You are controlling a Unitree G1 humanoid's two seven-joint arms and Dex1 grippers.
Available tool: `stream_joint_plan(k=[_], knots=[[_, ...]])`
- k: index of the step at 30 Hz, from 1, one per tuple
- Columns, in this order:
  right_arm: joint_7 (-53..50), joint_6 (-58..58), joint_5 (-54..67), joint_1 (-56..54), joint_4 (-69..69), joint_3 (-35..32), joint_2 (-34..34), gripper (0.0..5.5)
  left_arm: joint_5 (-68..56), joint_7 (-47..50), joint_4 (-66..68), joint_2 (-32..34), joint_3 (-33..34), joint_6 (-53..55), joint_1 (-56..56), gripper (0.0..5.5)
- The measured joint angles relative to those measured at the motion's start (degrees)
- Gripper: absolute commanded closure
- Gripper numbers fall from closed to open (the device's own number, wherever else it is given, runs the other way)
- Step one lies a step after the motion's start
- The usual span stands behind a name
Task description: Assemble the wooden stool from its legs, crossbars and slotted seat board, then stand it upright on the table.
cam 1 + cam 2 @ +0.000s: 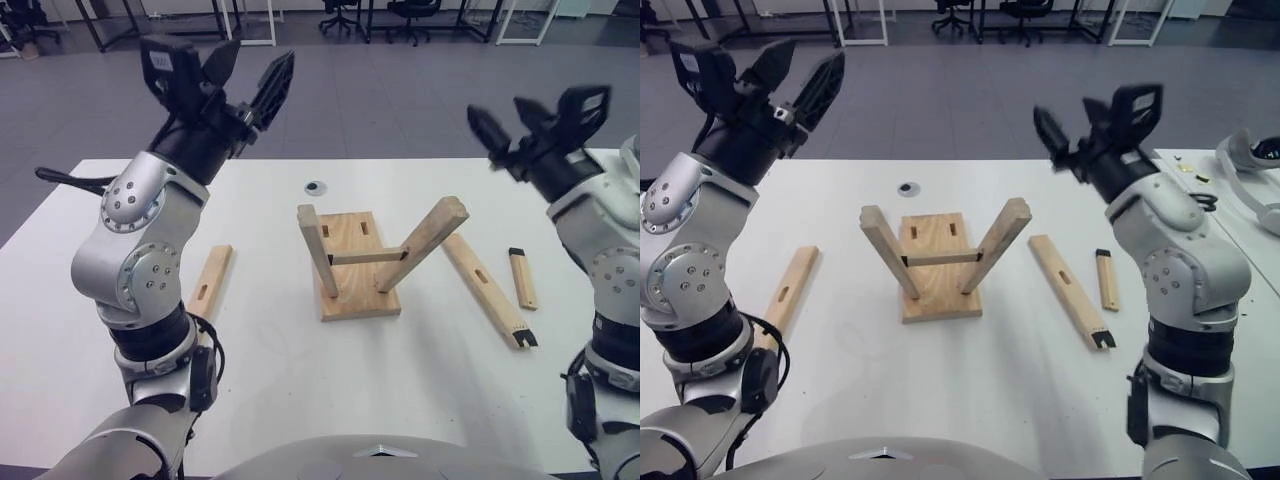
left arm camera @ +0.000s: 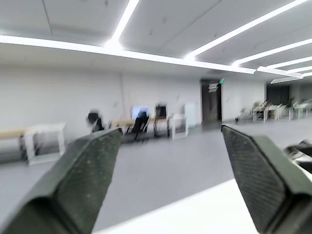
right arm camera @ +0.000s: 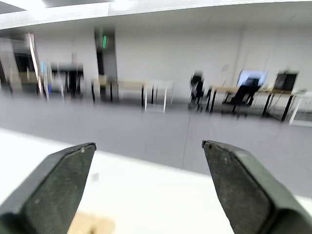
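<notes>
- Left eye view showed the pale, flat wooden seat board [image 1: 360,302] lying near the middle of the white table [image 1: 90,330]. Two square wooden legs [image 1: 322,250] stood tilted in its slots, joined by a thin wooden crossbar [image 1: 365,257].
- A loose slotted wooden leg [image 1: 210,282] lay well to the left of the board. A longer slotted leg with a dark notched end [image 1: 486,290] lay just to its right, and a short dark-tipped wooden bar [image 1: 522,278] lay beyond that.
- The black left gripper [image 1: 245,72] and black right gripper [image 1: 505,118] were both raised high above the table. Their fingers were spread wide and held nothing.
- By my judgement the stool was about half built, upside down. The step in hand was turning the stool round on the table.
- That would call for lowering both arms, closing the right gripper on a corner of the board, and turning the stool with the left gripper at its fixed legs.
- The head views gave the layout of the parts. The wrist views added the textured inner fingers [image 2: 87,180] and the open gap of each gripper [image 3: 146,144] against the room. The right wrist view also caught a scrap of wood [image 3: 92,226] I could not identify.
</notes>
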Motion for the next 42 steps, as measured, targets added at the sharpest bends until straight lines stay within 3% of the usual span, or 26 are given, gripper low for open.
stream_joint_plan(k=[4, 7, 9, 12, 15, 18, 24, 27, 31, 35, 39, 40, 42], knots=[[12.6, -1.3, 2.3, 7.2, -14.6, 5.1, -2.4, 1.42, 6.4, -8.8, 6.6, 16.0, 2.9, -0.5, 17.1, 1.75], [15.5, 0.0, 7.3, 8.6, -24.2, 6.8, -2.2, 1.42, 8.3, -21.3, -0.4, 25.8, 0.5, -2.4, 37.6, 1.75], [15.1, -0.2, 2.8, 9.2, -22.8, 8.0, -2.5, 1.42, 8.2, -25.8, -4.2, 28.4, -0.6, -4.2, 41.0, 1.75], [11.6, -2.4, -10.6, 7.7, -9.7, 8.1, -5.8, 1.42, 11.4, -32.0, -6.8, 34.8, -3.7, -9.3, 46.2, 1.75], [10.8, -7.7, -19.4, 2.1, 5.7, 12.6, -3.4, 1.42, 16.6, -32.4, -5.6, 35.5, -12.5, -12.7, 46.0, 1.75], [12.2, -18.3, -28.3, -4.9, 27.5, 19.9, 3.6, 1.42, 24.7, -31.8, 0.5, 34.3, -24.1, -16.9, 42.6, 1.75], [11.5, -36.5, -40.0, -17.3, 65.9, 28.4, 18.6, 1.42, 29.2, -28.4, 10.9, 26.1, -31.6, -22.0, 32.1, 1.75], [14.9, -46.6, -43.4, -23.0, 81.3, 28.6, 19.7, 1.42, 35.4, -26.9, 19.6, 24.0, -35.4, -26.9, 25.7, 1.75], [30.8, -57.9, -40.5, -17.1, 76.7, 27.9, 10.5, 1.42, 37.6, -22.3, 39.1, 19.2, -35.2, -37.0, 14.0, 1.75], [44.3, -62.0, -31.8, -0.1, 50.8, 27.9, -0.5, 1.42, 37.8, -15.4, 67.8, 8.7, -34.8, -47.5, -2.1, 1.75], [45.5, -56.3, -24.3, 15.4, 26.4, 26.9, -3.5, 1.42, 37.6, -13.2, 81.5, 5.3, -33.6, -55.4, -8.2, 1.75], [45.1, -53.7, -21.8, 17.6, 21.2, 24.3, -4.5, 1.42, 37.5, -13.2, 84.2, 5.9, -32.6, -57.9, -8.4, 1.75], [41.3, -46.8, -16.1, 16.7, 15.5, 12.8, -8.8, 1.42, 35.9, -14.8, 86.6, 12.0, -28.3, -63.5, -6.7, 1.75]])
